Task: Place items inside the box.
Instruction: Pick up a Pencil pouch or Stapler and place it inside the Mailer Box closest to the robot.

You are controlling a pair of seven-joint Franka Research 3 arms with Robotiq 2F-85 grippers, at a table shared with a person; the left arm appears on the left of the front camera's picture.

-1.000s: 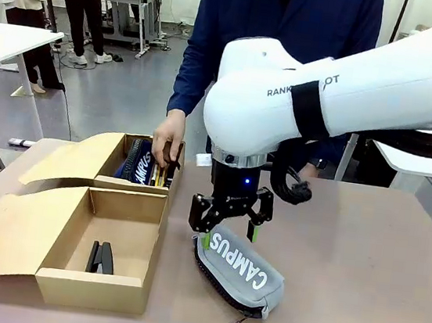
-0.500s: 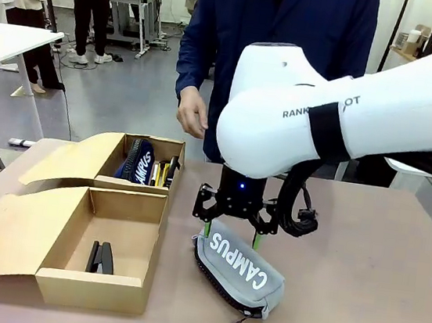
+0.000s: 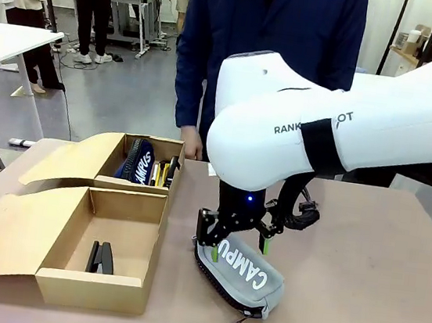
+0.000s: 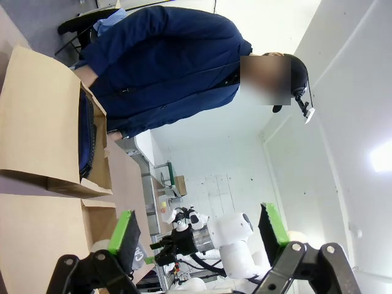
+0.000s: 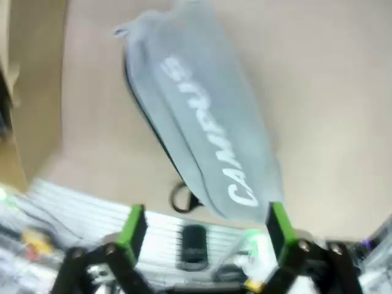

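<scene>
Two brown cardboard boxes stand one behind the other at the lower left of the front view, and their flaps are folded open. The nearer box holds one black stapler (image 3: 100, 258) lying flat on the floor. The farther one holds the navy pencil case (image 3: 139, 161) standing on edge with its white lettering showing. Beside it are slim yellow and black things too small to tell apart.

The grey pencil case (image 3: 245, 275) lies outside the boxes on the smooth tan table (image 3: 358, 289), just right of the nearer box's wall. It is a soft, long pouch with white "CAMPUS" lettering and a dark zip along its lower edge.

The right arm, glossy white and bulky, reaches in from the upper right of the frame with its wrist pointing straight down. The right gripper (image 3: 238, 247) straddles the grey case's upper-left end, its green pads spread to either side. Whether they touch the fabric cannot be told.

In the left wrist view the left gripper (image 4: 197, 229) has its jaws wide apart in the air. The person's hand (image 3: 193, 141) hangs by the farther box's far corner.
</scene>
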